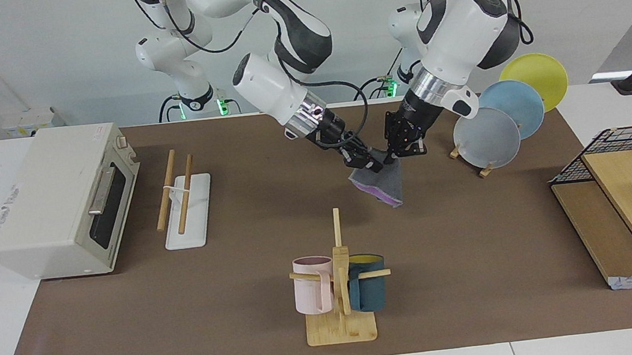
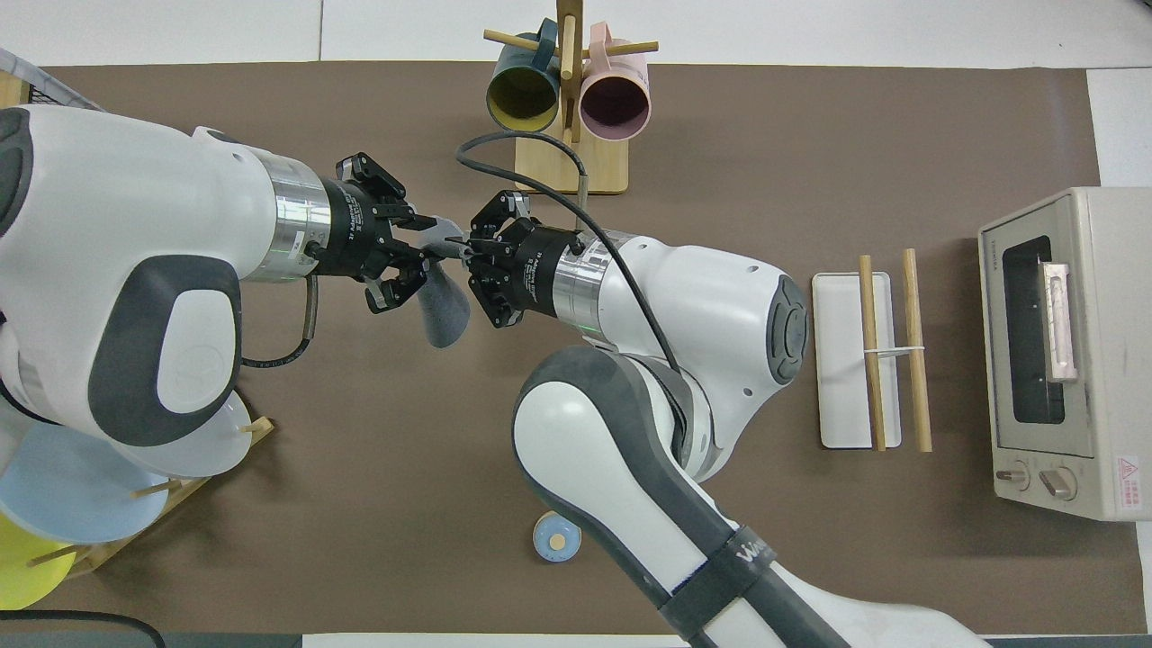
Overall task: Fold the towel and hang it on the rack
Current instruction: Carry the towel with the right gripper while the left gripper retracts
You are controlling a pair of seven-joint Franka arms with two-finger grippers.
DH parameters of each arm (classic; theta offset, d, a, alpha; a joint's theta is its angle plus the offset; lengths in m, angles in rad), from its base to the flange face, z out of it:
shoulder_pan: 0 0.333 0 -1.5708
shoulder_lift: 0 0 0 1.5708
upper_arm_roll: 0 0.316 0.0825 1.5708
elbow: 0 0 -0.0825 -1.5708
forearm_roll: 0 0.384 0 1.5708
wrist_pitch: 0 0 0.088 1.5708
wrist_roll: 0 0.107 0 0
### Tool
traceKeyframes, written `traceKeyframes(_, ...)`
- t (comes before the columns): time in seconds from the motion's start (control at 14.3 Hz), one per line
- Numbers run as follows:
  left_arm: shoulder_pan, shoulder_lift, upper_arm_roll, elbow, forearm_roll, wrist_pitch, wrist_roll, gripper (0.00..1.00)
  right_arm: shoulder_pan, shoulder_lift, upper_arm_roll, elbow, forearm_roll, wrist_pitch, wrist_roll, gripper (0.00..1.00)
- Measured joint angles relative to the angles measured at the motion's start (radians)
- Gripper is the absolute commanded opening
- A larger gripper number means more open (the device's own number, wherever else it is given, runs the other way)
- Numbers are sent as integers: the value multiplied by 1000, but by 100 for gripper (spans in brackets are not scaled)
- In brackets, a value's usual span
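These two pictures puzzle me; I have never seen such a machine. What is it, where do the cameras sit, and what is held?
Two robot arms work at one table. One picture faces them from across the table; the other looks down from above their own end. The left gripper is letting go of the folded towel, which the right gripper holds, lifted above the table's middle. The rack, two wooden rods on a white base, lies beside the toaster oven at the right arm's end. A mug tree and a plate stand are also there.

A cream toaster oven (image 1: 57,202) (door shut) stands at the right arm's end; a wooden mug tree (image 1: 340,291) holds a pink mug (image 1: 314,292) and a teal mug (image 1: 368,289).
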Motion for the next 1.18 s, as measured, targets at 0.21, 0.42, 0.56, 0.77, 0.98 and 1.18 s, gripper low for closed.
traceKeyframes(0.21,4,0,6,0,3,5,84,100,-57,-5,-3,16,-339,-240,-40,0)
traceKeyframes(0.42,46,0,13,-1,6,5,267,100,-118,-42,-5,16,-527,-481,-185,0)
traceKeyframes(0.56,103,0,17,-6,7,4,457,100,-181,-81,-7,8,-574,-643,-304,0)
traceKeyframes(0.77,203,-1,21,-13,8,-20,785,100,-316,-134,-11,-4,-651,-859,-488,0)
traceKeyframes(0.98,281,-2,23,-14,25,-60,1122,100,-417,-157,-12,-16,-754,-982,-643,0)
traceKeyframes(1.18,318,-7,24,-12,111,-114,1408,100,-487,-177,-13,-18,-846,-1041,-810,0)
